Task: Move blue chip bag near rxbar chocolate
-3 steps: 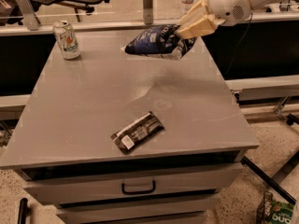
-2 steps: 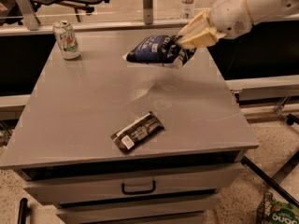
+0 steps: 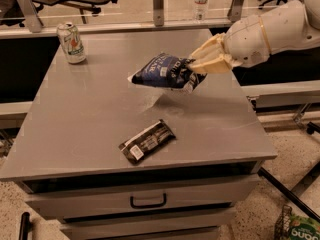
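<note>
Hiding one end of the blue chip bag, the gripper clamps its jaws there above the table.

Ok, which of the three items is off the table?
The blue chip bag, gripped at one end by the pincer and held above the tabletop. The rxbar chocolate lies flat near the front; the soda can stands at the back left.

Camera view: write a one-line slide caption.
Gripper holds the blue chip bag above the table, behind the rxbar chocolate.
</note>
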Available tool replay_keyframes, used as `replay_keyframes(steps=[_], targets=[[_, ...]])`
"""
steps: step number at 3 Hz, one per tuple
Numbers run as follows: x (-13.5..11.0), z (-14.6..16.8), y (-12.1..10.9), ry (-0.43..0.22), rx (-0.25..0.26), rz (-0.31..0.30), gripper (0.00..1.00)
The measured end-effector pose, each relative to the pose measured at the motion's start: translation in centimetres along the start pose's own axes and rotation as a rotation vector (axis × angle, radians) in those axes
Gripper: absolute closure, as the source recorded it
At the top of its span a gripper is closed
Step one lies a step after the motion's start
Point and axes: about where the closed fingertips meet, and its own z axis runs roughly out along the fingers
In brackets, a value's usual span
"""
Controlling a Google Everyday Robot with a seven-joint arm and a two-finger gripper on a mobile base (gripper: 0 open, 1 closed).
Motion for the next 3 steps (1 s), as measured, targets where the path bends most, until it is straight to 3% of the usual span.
replay_keyframes(steps=[2,3], targets=[[-1.6,0.1,3.7,-0.032,-0.022,-0.008,1.00],[-1.8,0.3,4.4,-0.036,-0.038,-0.013,1.00]])
